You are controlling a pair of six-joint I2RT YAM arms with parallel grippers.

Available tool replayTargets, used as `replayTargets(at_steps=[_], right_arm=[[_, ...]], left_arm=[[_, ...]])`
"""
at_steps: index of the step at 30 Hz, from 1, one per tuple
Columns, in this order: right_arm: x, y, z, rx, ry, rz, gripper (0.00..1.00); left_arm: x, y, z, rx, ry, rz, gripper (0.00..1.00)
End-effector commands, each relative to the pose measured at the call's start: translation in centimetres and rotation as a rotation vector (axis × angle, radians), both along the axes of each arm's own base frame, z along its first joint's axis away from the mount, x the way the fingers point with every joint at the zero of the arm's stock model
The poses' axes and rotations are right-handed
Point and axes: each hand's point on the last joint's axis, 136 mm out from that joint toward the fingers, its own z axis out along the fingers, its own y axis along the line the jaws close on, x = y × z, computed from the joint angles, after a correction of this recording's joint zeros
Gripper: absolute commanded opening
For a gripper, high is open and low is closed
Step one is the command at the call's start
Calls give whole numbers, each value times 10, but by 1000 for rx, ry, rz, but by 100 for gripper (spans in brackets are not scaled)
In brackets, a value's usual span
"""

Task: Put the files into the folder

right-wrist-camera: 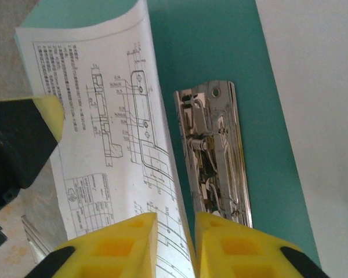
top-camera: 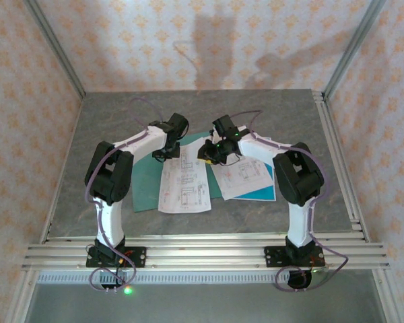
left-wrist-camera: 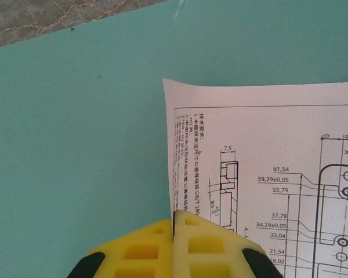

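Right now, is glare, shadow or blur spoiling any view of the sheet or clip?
Top external view: even light, arm shadows fall on the back wall. Left wrist view: print on the sheet is sharp. Right wrist view: the metal clip glints yet reads clearly; the white page at right is washed out.

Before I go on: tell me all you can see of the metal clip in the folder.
The metal clip is a shiny chrome lever clip: a long rectangular plate with rounded corners, a small hole near its far end, a spring and lever on top. It lies flat on the folder's teal inner face. A curled printed sheet rises close beside it; no paper looks clamped under it. The right gripper's fingertips hang over its near end; contact cannot be judged.
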Motion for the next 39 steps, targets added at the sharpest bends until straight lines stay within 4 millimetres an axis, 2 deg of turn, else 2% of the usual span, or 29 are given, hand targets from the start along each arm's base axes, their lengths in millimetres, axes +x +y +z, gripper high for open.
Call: replayTargets(at_steps=[1, 5, 8, 10, 12, 13, 14, 16, 18, 22, 29, 32, 35, 39], right_arm=[[-6, -1, -9, -64, -10, 47, 21], [-11, 1, -13, -110, -24, 86, 17], [-11, -1, -13, -133, -40, 91, 10], [-8, -6, -10, -157, -67, 83, 0], [-4, -12, -5, -193, -104, 75, 0], [0, -15, 0, -213, -128, 69, 0], [4, -18, 5, -233, -152, 65, 0], [12, -23, 15, -266, -197, 51, 0], [22, -26, 28, -290, -247, 40, 0], [41, -30, 56, -328, -351, 14, 0], [59, -46, 100, -420, -532, 18, 0], [57, -51, 113, -440, -583, 34, 0], [51, -53, 123, -429, -613, 50, 0], [34, -53, 133, -397, -636, 93, 0]], left_arm=[[1, 1, 5, 23, 9, -3, 0], [1, 1, 5, 23, 12, -2, 0], [1, 1, 7, 26, 10, -2, 0], [1, 4, 17, 36, -14, 8, 0], [-1, 8, 34, 37, -54, 29, 0], [-3, 11, 58, 24, -104, 51, 5], [-7, 16, 72, 26, -128, 73, 13], [-19, 26, 94, 15, -160, 115, 29], [-35, 39, 104, -9, -168, 166, 37], [-76, 58, 89, -111, -117, 285, 38], [-142, 81, 38, -263, -25, 480, 24], [-164, 92, 14, -299, 38, 565, 14], [-181, 104, -1, -305, 79, 635, 5], [-190, 112, -10, -309, 92, 687, 2]])
